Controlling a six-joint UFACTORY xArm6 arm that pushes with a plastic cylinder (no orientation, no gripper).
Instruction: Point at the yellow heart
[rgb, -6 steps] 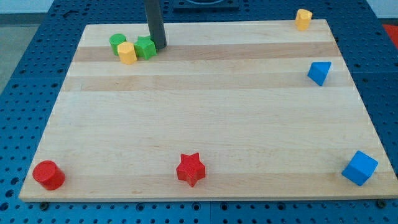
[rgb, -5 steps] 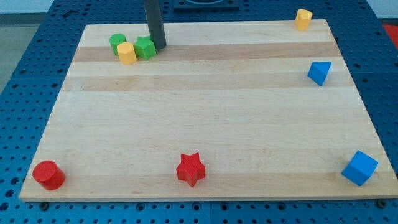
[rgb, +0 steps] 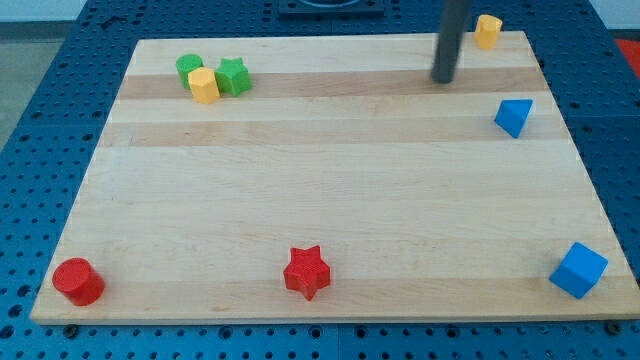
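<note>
At the worktop's near edge sit a red cylinder, a red star and a blue cube. Farther back is a blue triangle block. At the far left, a green cylinder, a yellow block and a green star huddle together. The yellow heart sits in the far right corner. The tip is near it, to its left, not touching. Nothing stands between them. The tip was beside the green star before. The end effector is a plain rod with no jaws.

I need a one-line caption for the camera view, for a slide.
My tip rests on the wooden board near the view's top right, just left of and below the yellow heart, not touching it.
</note>
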